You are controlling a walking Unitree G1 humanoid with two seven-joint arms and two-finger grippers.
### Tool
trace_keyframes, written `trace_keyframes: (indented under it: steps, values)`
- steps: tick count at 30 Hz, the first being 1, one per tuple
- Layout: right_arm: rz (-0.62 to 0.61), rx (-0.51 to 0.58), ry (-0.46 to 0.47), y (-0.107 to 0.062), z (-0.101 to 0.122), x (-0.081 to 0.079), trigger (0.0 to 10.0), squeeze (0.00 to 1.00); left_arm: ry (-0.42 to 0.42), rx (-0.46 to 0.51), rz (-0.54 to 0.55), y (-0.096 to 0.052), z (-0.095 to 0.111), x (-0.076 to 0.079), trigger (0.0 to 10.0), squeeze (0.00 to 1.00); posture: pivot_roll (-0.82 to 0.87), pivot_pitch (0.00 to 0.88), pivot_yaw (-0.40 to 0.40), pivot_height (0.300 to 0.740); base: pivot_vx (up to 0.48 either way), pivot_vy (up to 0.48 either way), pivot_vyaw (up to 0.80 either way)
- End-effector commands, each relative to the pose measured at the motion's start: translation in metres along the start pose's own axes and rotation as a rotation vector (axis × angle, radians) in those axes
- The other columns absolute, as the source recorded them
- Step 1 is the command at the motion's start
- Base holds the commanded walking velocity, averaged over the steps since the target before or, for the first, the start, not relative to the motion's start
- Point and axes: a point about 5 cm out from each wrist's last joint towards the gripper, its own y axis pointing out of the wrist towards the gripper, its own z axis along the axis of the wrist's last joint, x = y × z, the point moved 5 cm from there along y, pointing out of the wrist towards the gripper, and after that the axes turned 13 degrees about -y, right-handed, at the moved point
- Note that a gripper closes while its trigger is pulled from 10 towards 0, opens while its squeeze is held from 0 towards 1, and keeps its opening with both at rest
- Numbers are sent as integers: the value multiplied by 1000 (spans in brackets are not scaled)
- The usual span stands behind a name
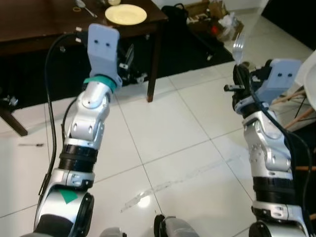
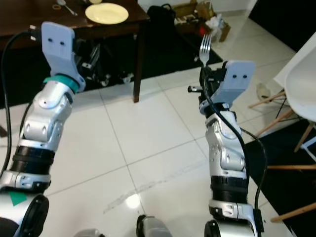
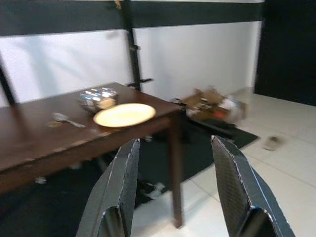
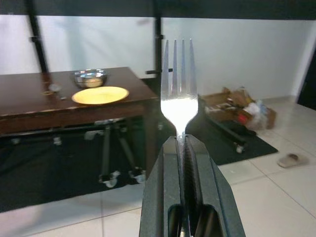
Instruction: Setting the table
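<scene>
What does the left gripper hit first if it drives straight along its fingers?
Probably the wall beyond the brown table. The left gripper is open and empty, with open floor between it and the table. Depth is unclear, but it should pass over the tabletop.

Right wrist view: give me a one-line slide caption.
Right pincer shut on an upright fork, facing the wooden table with yellow plate and metal bowl.
</scene>
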Motion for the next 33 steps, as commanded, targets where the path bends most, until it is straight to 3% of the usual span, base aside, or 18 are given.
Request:
trace_keyframes:
  steps: [1, 6, 22, 28, 33]
  values:
    - [25, 29, 5, 3, 8, -7, 10000, 0, 20, 2, 31, 0, -2, -5, 10000, 0, 146, 12, -6, 740, 480, 0, 0]
    - [48, 85, 59, 6, 21, -13, 10000, 0, 85, 13, 81, 0, -2, -12, 10000, 0, 147, 12, -4, 740, 480, 0, 0]
    - [45, 123, 110, 7, 29, -17, 10000, 0, 84, 14, 71, 0, -2, -9, 10000, 0, 151, 9, 3, 740, 480, 0, 0]
    - [43, 150, 201, 6, 34, -16, 10000, 0, 93, 19, 71, 1, -1, -8, 10000, 0, 155, 8, 6, 740, 480, 0, 0]
    - [40, 154, 224, 6, 35, -15, 10000, 0, 96, 21, 71, 1, -2, -8, 10000, 0, 157, 8, 6, 740, 480, 0, 0]
